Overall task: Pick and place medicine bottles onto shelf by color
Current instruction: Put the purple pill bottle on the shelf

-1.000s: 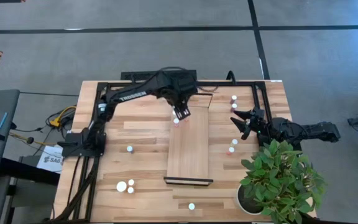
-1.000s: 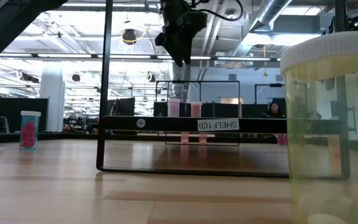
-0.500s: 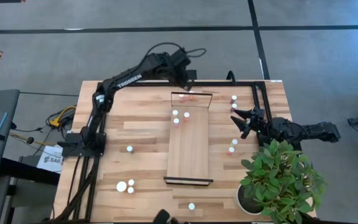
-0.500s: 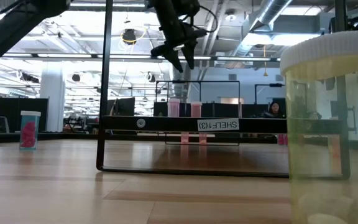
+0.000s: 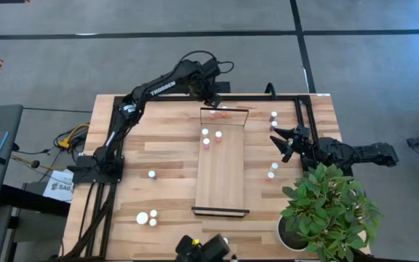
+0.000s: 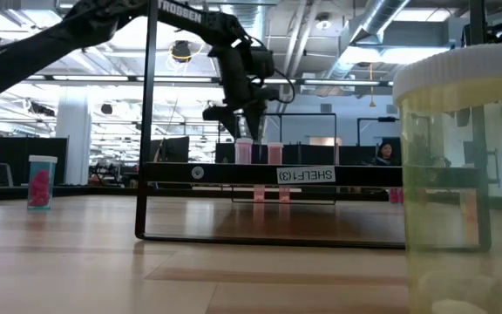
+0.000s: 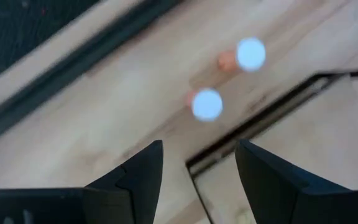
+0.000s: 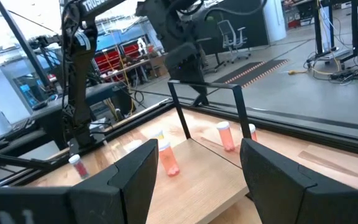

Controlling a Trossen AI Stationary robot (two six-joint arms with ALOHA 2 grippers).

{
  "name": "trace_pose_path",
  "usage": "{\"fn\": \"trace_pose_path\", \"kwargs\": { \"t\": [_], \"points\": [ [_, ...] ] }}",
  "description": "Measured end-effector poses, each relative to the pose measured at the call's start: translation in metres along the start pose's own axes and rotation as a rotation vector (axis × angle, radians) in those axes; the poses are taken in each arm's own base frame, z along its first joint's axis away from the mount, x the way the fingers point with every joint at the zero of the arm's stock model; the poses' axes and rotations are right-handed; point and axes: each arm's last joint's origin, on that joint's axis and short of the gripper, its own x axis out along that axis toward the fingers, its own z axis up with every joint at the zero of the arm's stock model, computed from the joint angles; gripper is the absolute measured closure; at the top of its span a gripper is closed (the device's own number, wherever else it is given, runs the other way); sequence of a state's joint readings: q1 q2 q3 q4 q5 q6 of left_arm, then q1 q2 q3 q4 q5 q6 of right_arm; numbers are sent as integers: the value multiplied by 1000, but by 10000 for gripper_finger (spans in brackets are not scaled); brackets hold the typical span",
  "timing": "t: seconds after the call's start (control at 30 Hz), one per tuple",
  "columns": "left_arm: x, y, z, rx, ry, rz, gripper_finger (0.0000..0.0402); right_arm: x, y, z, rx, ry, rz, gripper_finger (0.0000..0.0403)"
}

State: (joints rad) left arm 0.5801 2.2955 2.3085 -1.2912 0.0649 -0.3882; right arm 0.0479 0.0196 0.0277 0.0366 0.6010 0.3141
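Note:
The shelf (image 5: 220, 175) lies lengthwise in the middle of the table. Three white-capped reddish medicine bottles (image 5: 206, 143) stand on its far part. Two more bottles (image 7: 207, 104) stand close to its far end rail (image 7: 253, 118). My left gripper (image 7: 197, 149) hangs open and empty over that end (image 5: 211, 100), pointing steeply down, a little above these two bottles (image 6: 244, 150). My right gripper (image 5: 276, 142) waits open at the table's right, pointing level toward the shelf.
Loose bottles stand on the table at the left (image 5: 152, 174), near left (image 5: 142, 217) and right (image 5: 273, 114), (image 5: 270, 175). A potted plant (image 5: 329, 211) fills the near right corner. One pale bottle (image 6: 460, 174) stands right before the low camera.
My left gripper has swung from over the shelf's far part toward the table's far edge, rolling as it went. It has then sunk toward the two bottles by the far end rail. Its fingers have stayed apart. The bottles have not moved.

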Motion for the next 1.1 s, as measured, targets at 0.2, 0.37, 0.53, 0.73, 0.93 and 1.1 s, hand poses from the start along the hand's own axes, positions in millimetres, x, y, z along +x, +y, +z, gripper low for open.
{"fn": "trace_pose_path", "kwargs": {
  "t": [0.2, 0.37, 0.53, 0.73, 0.93, 1.1],
  "points": [
    [25, 6, 4, -60, 56, -19, 212, 0, 0, 0, 0, -1, -1, 152],
    [37, 4, 7, -86, 77, -76, 209, 0, 0, 0, 0, -1, -1, 152],
    [38, -2, 10, -169, 16, -53, 209, 0, 0, 0, 0, -1, -1, 152],
    [39, -4, 12, -342, 10, -80, 209, 0, 0, 0, 0, -1, -1, 152],
    [39, -2, 11, -448, 20, -71, 209, 0, 0, 0, 1, -1, -1, 152],
    [40, -5, 3, -520, 75, -21, 209, 0, 0, 0, 0, -1, -1, 152]
  ]
}}
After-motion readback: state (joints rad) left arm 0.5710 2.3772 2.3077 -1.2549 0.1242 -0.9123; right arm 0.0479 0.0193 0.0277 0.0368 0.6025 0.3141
